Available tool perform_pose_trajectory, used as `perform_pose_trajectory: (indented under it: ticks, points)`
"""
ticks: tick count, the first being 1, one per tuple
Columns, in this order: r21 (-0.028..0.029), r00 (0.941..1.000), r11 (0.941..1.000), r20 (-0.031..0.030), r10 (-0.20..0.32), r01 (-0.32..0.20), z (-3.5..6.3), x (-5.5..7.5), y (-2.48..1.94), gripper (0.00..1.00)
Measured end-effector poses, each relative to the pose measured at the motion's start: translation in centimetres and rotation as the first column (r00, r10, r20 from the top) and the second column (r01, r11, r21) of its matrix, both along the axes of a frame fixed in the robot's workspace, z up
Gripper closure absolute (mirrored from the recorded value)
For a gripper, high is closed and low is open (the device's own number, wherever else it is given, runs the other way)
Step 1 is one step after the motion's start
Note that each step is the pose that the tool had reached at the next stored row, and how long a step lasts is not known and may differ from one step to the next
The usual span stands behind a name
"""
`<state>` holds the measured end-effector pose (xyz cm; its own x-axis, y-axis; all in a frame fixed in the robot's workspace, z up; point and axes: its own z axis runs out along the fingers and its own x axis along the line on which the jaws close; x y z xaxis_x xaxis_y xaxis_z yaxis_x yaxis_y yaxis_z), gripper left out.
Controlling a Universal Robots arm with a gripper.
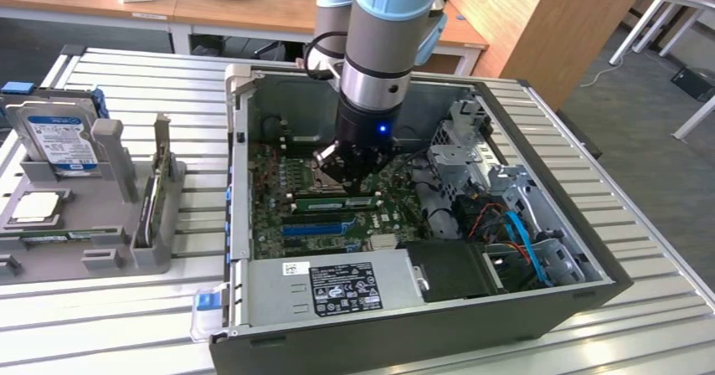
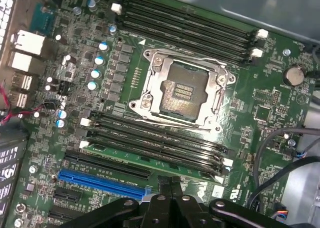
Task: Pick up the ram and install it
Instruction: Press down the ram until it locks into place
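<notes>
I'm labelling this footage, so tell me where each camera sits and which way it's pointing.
Exterior view: off the arm, raised, looking down into the open computer case; the arm and its shut gripper show over the motherboard.
Wrist view: on the wrist, facing the motherboard; the gripper shows.
Shared: the CPU socket and blue slot.

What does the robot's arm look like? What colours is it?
The silver metal arm is a thick round tube with pale blue caps on its joints. Lower down it turns black, with a tiny blue light glowing. A black cable loops beside it. The black end effector narrows to thin fingers.
</notes>
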<state>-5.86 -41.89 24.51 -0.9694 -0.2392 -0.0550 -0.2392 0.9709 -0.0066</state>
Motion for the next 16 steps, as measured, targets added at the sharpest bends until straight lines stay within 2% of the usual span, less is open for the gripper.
perform_pose_trajectory:
  ticks: [4,7,11,15,16]
  points:
    - [0.0001,0.9991,0.9991,0.0,-0.044,0.044,0.0,0.0,0.0,0.89]
    - [0.0001,0.9959,0.9959,0.0,-0.091,0.091,0.0,0.0,0.0,0.89]
    - [0.0,0.9884,0.9884,-0.0001,-0.152,0.152,-0.02,0.0,0.0,0.89]
    - [-0.0002,0.9784,0.9784,-0.0001,-0.207,0.207,-0.03,0.0,0.0,0.89]
    - [0.0,0.9779,0.9779,-0.0001,-0.209,0.209,-0.04,0.0,0.0,0.89]
